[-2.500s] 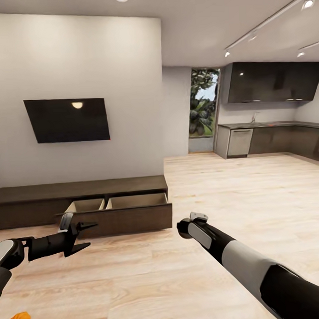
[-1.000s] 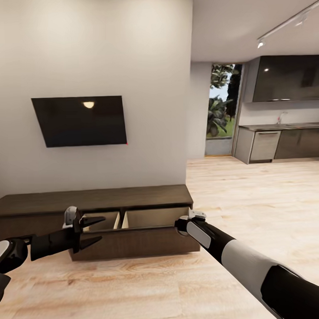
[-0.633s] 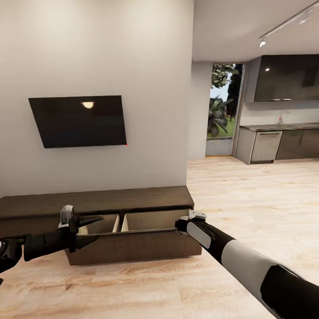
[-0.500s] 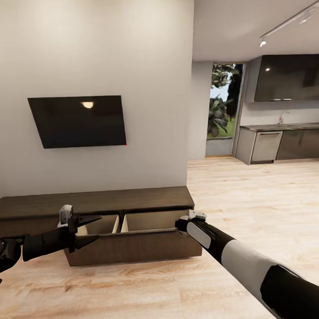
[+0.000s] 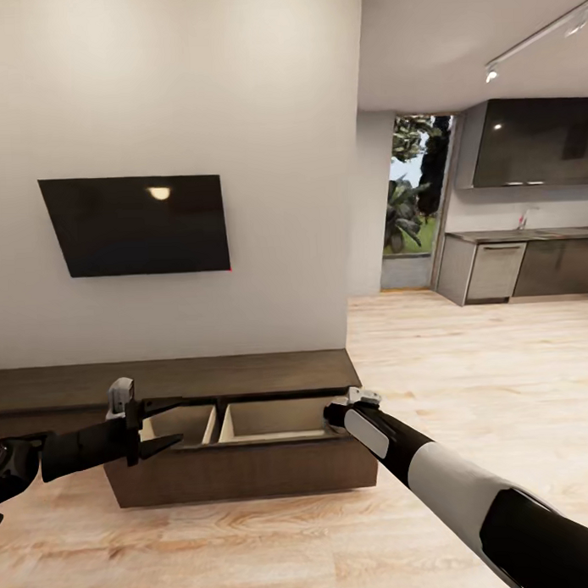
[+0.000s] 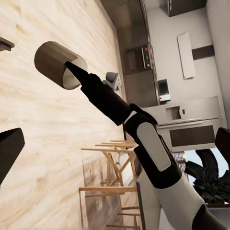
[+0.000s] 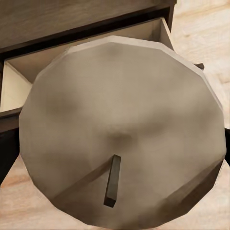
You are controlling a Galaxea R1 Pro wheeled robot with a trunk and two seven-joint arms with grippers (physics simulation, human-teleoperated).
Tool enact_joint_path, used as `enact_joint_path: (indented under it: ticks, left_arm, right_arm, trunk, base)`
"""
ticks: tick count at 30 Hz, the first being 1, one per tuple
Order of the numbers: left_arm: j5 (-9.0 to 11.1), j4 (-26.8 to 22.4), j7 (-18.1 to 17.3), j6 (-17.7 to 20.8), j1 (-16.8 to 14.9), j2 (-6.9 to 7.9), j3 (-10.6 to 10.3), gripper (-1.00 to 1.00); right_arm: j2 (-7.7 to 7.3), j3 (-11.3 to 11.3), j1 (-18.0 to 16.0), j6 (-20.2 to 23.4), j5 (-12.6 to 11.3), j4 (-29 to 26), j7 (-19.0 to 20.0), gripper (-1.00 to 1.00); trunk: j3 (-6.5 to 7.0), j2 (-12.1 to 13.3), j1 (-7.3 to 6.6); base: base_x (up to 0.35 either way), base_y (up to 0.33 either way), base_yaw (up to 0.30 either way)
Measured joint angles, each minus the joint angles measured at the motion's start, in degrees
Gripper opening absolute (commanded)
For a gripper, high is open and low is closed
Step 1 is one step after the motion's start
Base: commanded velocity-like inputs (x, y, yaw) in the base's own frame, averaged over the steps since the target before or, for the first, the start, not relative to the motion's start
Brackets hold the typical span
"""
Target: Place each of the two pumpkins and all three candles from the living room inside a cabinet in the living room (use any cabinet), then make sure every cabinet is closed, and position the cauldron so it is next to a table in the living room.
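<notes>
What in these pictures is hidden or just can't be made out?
- Right gripper: in the right wrist view the candle it holds covers its fingers.
- Open drawer of the cabinet: in the head view the front panel hides its floor, so its contents cannot be told.
- Left gripper: open and empty; its arm is cut off by the head view's edge.
- Kitchen counter: items too small to identify.

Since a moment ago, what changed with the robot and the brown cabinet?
The robot rolled closer, so the cabinet with its open drawer looks bigger and nearer, and the orange pumpkin on the floor slid out of view. That is the camera moving, not the furniture. The right gripper still holds the candle, the left gripper is still open and empty, and the drawer is still open.
</notes>
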Motion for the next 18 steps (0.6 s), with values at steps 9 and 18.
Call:
enact_joint_path:
  ticks: [9, 18]
  left_arm:
    - [-0.1, 0.0, 0.0, 0.0, 0.0, 0.00, 0.0, 1.00]
    - [-0.1, 0.1, 0.0, 0.0, 0.0, 0.00, 0.0, 1.00]
  right_arm:
    - [0.00, 0.0, 0.0, 0.3, -0.2, 0.0, 0.1, -1.00]
    - [0.00, -0.1, 0.0, 3.9, -0.8, 0.0, 0.0, -1.00]
  trunk:
    - [0.00, 0.0, 0.00]
    - [-0.01, 0.0, 0.00]
  base:
    - [0.328, 0.000, 0.000]
    - [0.328, 0.000, 0.000]
